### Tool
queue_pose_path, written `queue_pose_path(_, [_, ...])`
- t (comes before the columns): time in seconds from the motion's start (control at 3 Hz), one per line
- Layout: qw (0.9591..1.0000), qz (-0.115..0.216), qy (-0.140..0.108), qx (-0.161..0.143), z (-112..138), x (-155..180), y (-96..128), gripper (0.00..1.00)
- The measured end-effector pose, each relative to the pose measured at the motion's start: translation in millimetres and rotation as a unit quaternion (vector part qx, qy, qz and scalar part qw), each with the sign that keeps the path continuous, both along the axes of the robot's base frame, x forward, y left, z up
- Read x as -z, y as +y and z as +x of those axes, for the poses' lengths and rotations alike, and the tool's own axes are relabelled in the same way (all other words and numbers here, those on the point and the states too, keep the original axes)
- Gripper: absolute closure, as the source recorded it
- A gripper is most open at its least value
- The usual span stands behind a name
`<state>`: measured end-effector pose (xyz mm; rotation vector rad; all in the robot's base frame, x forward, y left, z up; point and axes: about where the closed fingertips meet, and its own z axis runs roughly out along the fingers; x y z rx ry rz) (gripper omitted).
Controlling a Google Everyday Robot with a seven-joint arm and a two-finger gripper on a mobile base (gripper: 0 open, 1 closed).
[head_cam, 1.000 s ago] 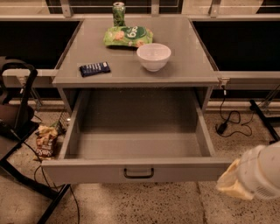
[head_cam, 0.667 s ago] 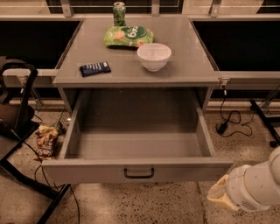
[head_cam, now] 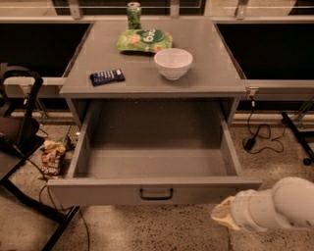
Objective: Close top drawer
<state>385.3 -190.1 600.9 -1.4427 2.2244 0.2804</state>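
Top drawer: pulled fully out of the table, front panel towards the camera.
Handle: centred on the panel, untouched; probably not needed for a push.
Gripper: low right, near the panel's right corner, apart from it; open or closed, cannot tell.
Likely reason: set ahead of the panel to press it inward.
Bowl, can: on the table, above the drawer's path.
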Motion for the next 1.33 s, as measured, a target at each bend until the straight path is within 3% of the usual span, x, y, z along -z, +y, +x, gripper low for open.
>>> queue_pose_path(0.67, [0.9969,0.057,-0.054,-0.004,36.2,3.4,22.1,1.0])
queue_pose_path(1.33, [0.9964,0.06,-0.059,-0.013,44.3,3.8,26.2,1.0])
